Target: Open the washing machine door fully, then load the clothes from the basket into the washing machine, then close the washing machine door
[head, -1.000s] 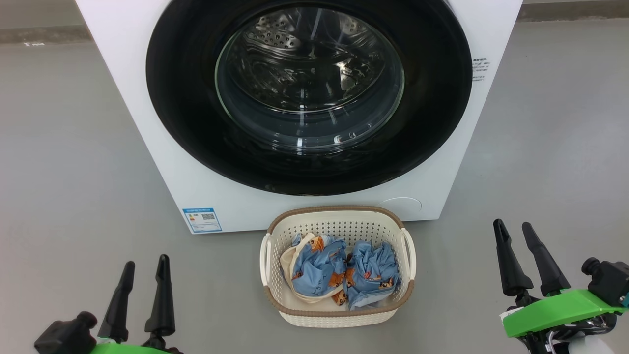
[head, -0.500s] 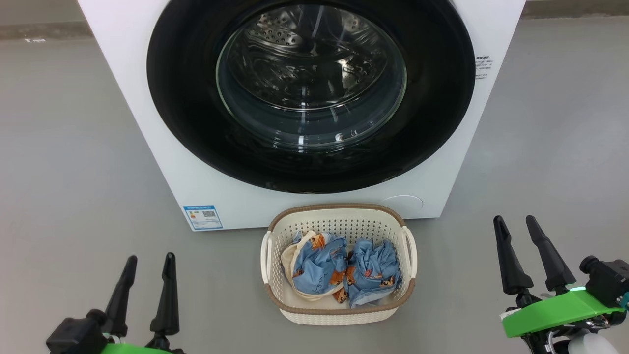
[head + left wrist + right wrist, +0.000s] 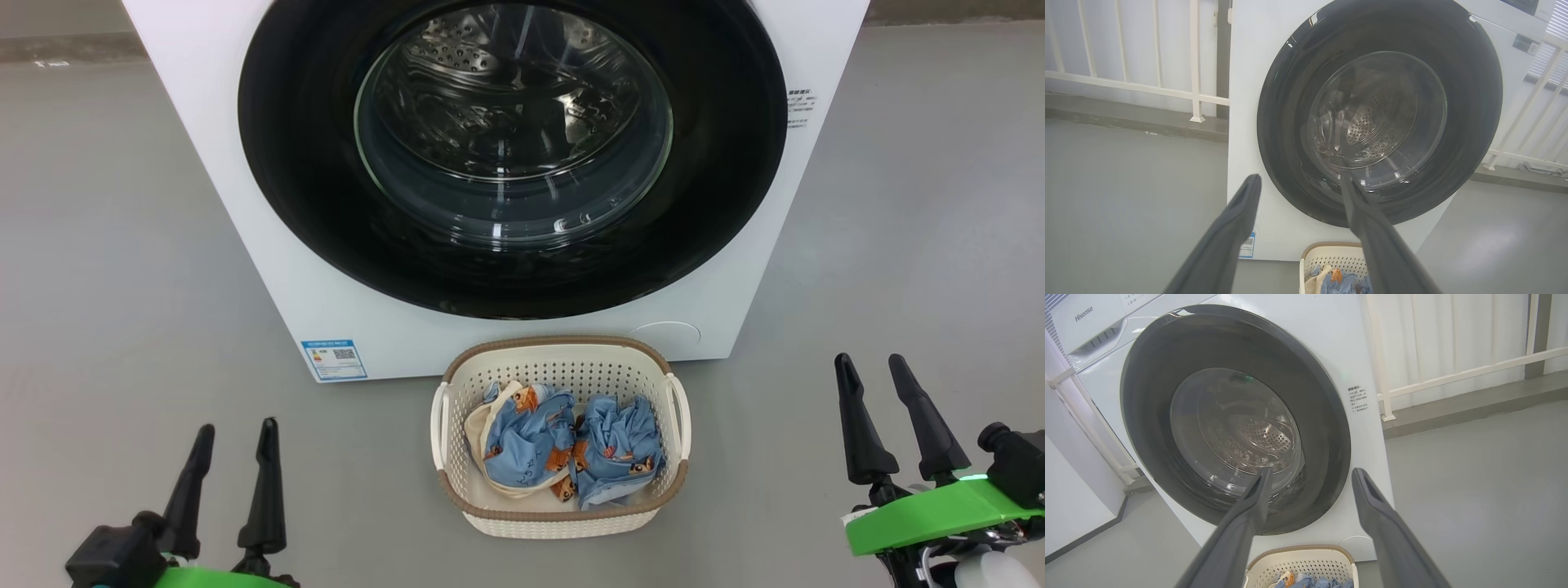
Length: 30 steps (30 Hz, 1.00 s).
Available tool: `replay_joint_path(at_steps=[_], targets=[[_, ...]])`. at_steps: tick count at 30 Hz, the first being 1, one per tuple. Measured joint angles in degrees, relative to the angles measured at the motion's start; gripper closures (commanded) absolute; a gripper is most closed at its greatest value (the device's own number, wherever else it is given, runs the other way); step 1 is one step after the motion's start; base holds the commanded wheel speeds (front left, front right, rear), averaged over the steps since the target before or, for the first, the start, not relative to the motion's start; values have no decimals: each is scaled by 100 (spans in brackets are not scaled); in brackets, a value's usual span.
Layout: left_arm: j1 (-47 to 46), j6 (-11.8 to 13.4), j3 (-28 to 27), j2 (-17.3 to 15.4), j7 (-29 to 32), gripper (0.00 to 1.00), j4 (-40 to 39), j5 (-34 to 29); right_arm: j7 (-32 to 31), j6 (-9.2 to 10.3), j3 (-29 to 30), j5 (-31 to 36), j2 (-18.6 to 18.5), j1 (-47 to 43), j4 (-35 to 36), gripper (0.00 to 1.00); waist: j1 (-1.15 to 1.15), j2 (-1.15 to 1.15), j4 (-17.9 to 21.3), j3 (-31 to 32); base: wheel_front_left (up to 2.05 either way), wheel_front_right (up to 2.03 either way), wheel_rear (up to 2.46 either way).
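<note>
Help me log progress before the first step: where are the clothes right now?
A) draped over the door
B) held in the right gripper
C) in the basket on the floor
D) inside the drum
C: the blue clothes lie bunched in the basket, which stands on the floor right in front of the washing machine.

The right gripper has its two fingers wide apart, holding nothing, and is aimed at the washing machine. The washing machine door lies closed against the white front, with the perforated drum visible through its glass. The basket stands just below the door and contains the clothes.
</note>
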<state>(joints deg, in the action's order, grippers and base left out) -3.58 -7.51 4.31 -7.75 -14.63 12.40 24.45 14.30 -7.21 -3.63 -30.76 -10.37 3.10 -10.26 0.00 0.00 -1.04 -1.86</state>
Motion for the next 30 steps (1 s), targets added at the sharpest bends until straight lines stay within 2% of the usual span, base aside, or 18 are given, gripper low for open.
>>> replay_joint_path(at_steps=[19,30], targets=[[-35,0,-233,82,0,0,248,-170,0,0,124,7,85,-15,5,0,0,0,9,-13,1,1,-2],[-98,0,-316,120,0,0,285,-241,0,0,204,7,127,-22,36,0,0,0,37,-28,56,56,-113]])
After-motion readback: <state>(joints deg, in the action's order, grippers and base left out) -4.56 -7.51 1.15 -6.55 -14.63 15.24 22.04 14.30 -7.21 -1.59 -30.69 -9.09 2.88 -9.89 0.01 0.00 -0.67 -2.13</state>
